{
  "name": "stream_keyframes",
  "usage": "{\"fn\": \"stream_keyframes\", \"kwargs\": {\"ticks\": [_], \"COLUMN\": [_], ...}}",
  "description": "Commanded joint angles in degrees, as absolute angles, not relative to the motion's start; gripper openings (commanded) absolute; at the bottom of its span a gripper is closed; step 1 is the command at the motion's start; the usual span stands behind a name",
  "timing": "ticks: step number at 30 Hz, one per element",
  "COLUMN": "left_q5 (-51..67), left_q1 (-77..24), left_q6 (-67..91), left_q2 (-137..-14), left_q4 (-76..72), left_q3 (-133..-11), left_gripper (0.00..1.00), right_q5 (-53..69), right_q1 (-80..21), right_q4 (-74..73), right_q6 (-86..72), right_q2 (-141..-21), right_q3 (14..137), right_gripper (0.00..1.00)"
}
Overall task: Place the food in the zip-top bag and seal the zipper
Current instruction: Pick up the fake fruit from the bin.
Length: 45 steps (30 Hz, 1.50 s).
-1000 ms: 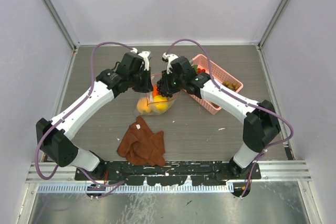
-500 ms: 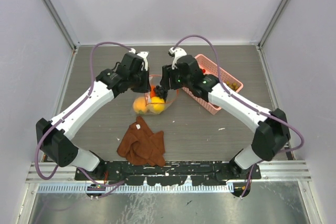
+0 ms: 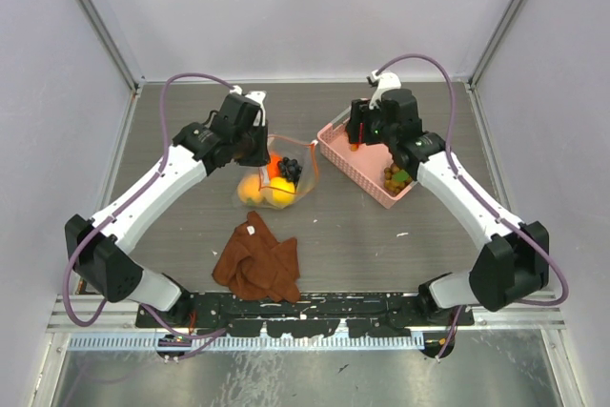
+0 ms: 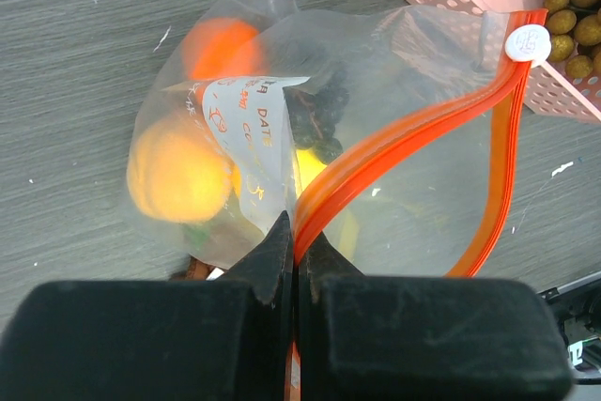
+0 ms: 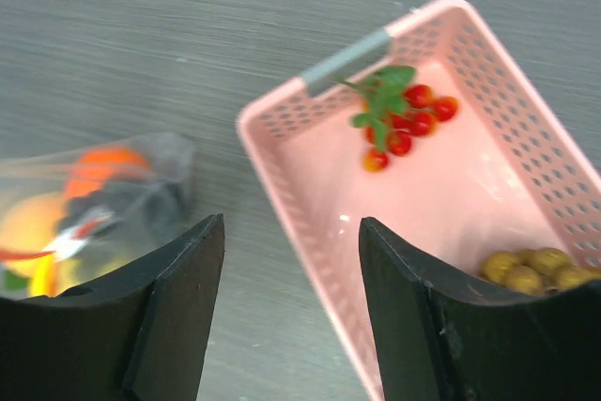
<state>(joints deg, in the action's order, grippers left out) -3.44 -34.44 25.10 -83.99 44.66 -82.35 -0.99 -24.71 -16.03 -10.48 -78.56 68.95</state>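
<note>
Grey wood-grain tabletop (image 3: 362,235) enclosed by plain pale walls (image 3: 305,7) with aluminium corner posts (image 3: 95,16).

Grey wood-grain tabletop (image 3: 381,245). Centre-left: clear thin plastic zip-top bag (image 3: 270,188), bulging. Right of it, apart: pink plastic lattice basket (image 3: 348,167). Nearer front edge: crumpled rust-brown cloth (image 3: 257,264). Small white speck (image 3: 402,234) below basket.

Overhead, two close wrist views sharing bag (image 4: 423,72)
</note>
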Motion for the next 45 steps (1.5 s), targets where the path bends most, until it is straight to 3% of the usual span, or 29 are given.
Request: {"fn": "stream_keyframes", "kwargs": {"ticks": [1, 13, 31, 36, 42, 45], "left_q5": [-4.40, -4.31, -3.64, -3.21, -2.95, -2.84], "left_q1": [-34.48, -34.45, -34.45, -34.45, -34.47, -34.45], "left_q6": [25.59, 24.25, 21.86, 21.72, 21.71, 21.71], "left_q2": [-83.81, -85.40, -88.42, -89.22, -89.07, -88.86], "left_q4": [43.52, 44.54, 46.15, 46.91, 46.93, 46.47], "left_q3": [-85.10, -86.54, -88.19, -89.23, -89.45, -89.38], "left_gripper": [0.00, 0.00, 0.00, 0.00, 0.00, 0.00], "right_q5": [-0.04, 8.74, 14.51, 15.67, 14.70, 14.76], "right_q1": [-20.29, -15.49, -13.08, -13.09, -12.95, -13.06], "right_q4": [-6.66, 14.63, 13.89, 12.04, 9.91, 9.76], "right_q6": [-3.14, 19.38, 27.56, 28.18, 28.78, 27.00], "right_q2": [-80.93, -97.34, -117.26, -118.52, -115.34, -111.71], "right_q3": [65.35, 61.53, 77.40, 78.77, 76.27, 73.38], "right_gripper": [0.65, 0.65, 0.56, 0.46, 0.22, 0.15]}}
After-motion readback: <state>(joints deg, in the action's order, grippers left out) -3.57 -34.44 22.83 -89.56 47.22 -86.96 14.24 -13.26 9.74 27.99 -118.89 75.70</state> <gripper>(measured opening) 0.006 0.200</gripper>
